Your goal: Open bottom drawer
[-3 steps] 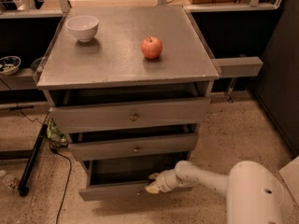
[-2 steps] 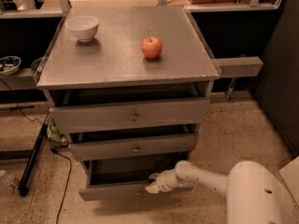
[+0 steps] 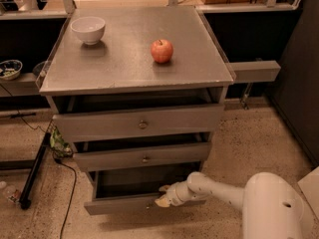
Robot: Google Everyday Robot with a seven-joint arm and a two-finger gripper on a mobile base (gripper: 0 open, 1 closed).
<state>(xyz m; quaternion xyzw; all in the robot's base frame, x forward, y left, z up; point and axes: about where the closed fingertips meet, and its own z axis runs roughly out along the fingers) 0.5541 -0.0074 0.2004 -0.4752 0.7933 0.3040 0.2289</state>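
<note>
Grip unclear: gripper [image 3: 162,200] at bottom drawer [image 3: 118,205]

chg: none seen | pincer [image 3: 163,199] at bottom drawer [image 3: 119,204] front rim, no shift

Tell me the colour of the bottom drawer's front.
Grey, seen in the camera view: the bottom drawer, with the hand at its front edge.
</note>
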